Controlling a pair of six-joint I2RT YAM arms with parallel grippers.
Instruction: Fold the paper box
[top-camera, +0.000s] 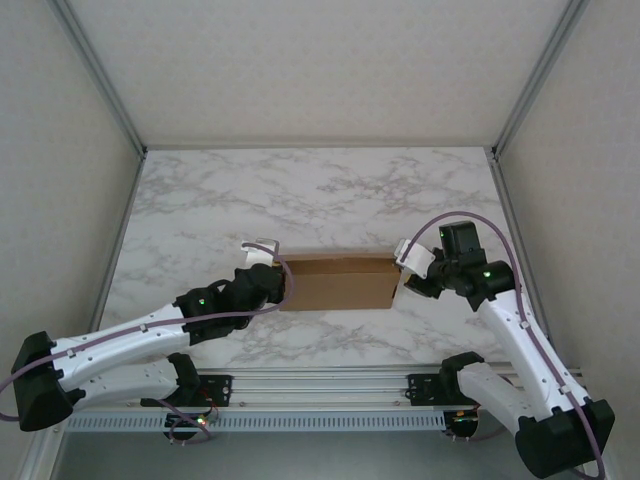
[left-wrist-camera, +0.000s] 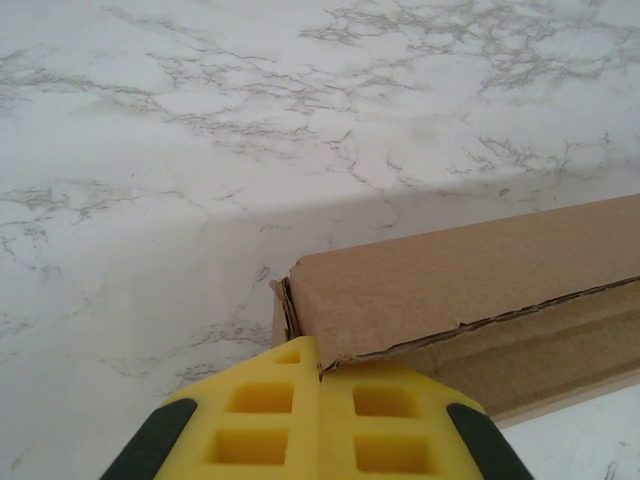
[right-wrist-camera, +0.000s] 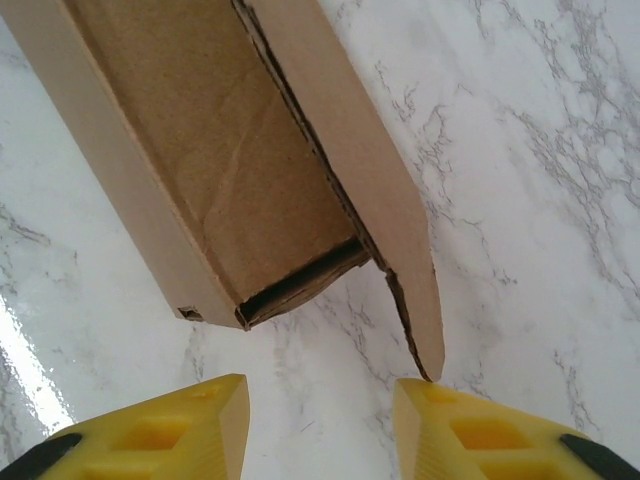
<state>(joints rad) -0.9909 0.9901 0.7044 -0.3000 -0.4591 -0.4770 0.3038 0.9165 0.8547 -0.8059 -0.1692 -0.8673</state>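
Observation:
The paper box (top-camera: 335, 282) is a shallow brown cardboard box lying mid-table, long side left to right. My left gripper (top-camera: 286, 287) is at its left end. In the left wrist view its yellow fingers (left-wrist-camera: 270, 410) are pressed together, tips against the lower left corner of the box (left-wrist-camera: 460, 275), its thin cardboard edge between them. My right gripper (top-camera: 404, 281) is at the right end. Its jaws (right-wrist-camera: 320, 395) stand open over bare table, just short of the box end (right-wrist-camera: 220, 170). A long side flap (right-wrist-camera: 380, 200) stands out from the box, and its pointed tip touches my right finger (right-wrist-camera: 450, 420).
The white marbled table (top-camera: 320, 190) stretches behind and to both sides of the box. Metal frame posts (top-camera: 120, 240) and pale walls close in the left, right and back. A rail (top-camera: 320, 385) runs along the near edge between the arm bases.

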